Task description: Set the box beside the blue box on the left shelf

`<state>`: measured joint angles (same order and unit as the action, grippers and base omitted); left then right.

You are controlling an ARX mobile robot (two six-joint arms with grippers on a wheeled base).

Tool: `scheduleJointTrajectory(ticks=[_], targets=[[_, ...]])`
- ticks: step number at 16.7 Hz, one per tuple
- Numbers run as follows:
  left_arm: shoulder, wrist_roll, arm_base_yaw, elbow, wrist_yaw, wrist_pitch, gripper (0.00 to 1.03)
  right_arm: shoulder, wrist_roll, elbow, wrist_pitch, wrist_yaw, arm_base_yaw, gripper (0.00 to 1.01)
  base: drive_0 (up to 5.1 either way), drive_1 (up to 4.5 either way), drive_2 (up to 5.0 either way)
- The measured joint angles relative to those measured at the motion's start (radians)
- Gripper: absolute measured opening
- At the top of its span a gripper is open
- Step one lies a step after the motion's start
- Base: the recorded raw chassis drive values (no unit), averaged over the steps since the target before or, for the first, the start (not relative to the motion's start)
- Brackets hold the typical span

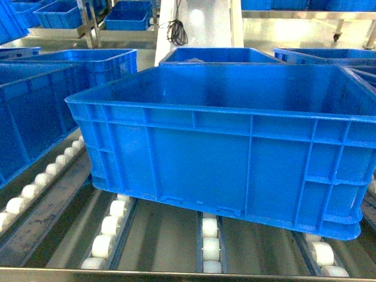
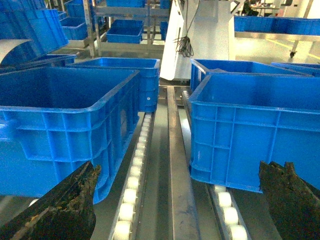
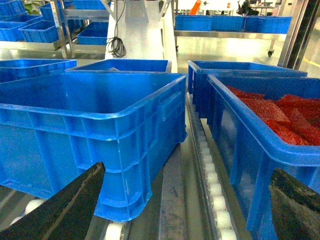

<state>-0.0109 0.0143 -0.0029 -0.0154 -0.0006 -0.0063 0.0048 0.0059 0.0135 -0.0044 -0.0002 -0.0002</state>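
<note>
The box [image 1: 235, 141], a large bright-blue ribbed crate, rests empty on the white rollers of the left shelf [image 1: 164, 235], turned slightly askew. To its left stands the blue box [image 1: 29, 117], with a roller track between them. No gripper shows in the head view. In the left wrist view my left gripper [image 2: 177, 170] is open and empty, low over the gap between the blue box [image 2: 60, 125] and the box [image 2: 250, 135]. My right gripper [image 3: 187, 172] is open and empty too, with the box [image 3: 90, 130] on its left.
A blue crate [image 3: 260, 130] holding red bags stands right of the box on the same rack. More blue crates [image 1: 217, 56] sit behind on the rollers. Farther racks with crates [image 2: 125, 30] and a white column [image 2: 200, 35] with a hanging cable stand at the back.
</note>
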Motion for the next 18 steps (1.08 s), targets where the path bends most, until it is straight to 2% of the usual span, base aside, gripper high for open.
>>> scheduleJointTrajectory(ticks=[18], targets=[[0.000, 0.000, 0.000, 0.000, 0.000, 0.000, 0.98, 0.000, 0.000, 0.000, 0.000, 0.000, 0.000, 0.98, 0.0, 0.00, 0.0]])
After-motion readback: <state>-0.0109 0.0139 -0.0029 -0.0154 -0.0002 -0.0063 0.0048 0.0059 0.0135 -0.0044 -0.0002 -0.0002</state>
